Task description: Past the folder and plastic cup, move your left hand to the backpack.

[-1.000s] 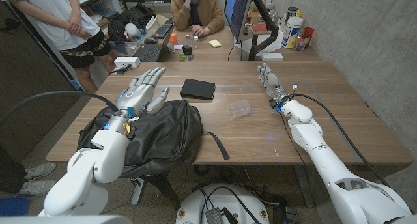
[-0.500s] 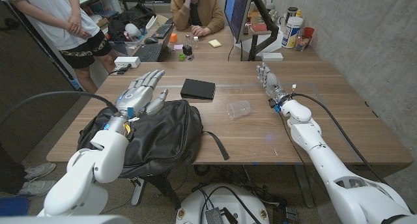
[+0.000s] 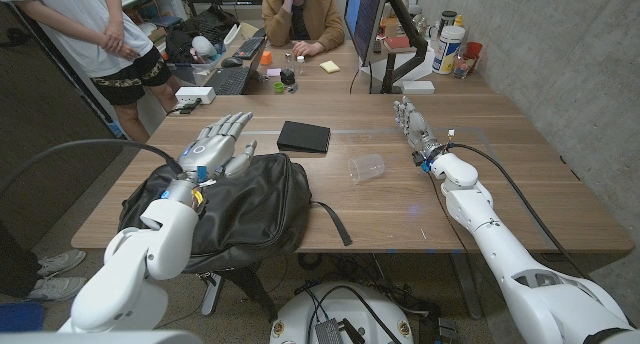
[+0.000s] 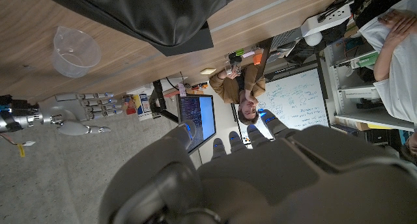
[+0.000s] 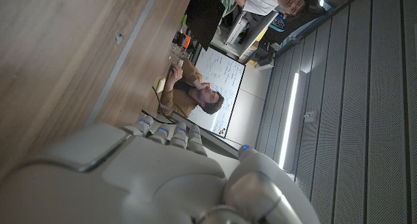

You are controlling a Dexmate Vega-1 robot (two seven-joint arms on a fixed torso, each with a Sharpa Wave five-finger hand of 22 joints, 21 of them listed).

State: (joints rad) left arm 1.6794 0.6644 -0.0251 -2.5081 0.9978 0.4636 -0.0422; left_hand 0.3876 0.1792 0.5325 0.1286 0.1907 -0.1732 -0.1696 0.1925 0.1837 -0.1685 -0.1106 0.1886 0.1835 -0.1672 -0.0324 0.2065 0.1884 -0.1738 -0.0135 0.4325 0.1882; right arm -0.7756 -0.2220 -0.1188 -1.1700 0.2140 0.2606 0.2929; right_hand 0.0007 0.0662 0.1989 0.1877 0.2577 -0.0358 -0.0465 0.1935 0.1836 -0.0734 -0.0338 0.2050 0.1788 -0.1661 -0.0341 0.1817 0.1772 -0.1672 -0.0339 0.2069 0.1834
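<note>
Now left hand [image 3: 218, 144] above backpack [image 3: 240, 209], fingers apart, holding nothing; reach step near complete. Next: lower onto bag, judged.

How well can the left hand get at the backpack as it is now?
Probably yes: the left hand hangs open over the far edge of the backpack, and nothing lies between them.

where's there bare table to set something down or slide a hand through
Bare wood lies between the plastic cup and the right hand, and along the near edge right of the backpack strap. It is crowded on the left, where backpack, left hand and folder cluster.
</note>
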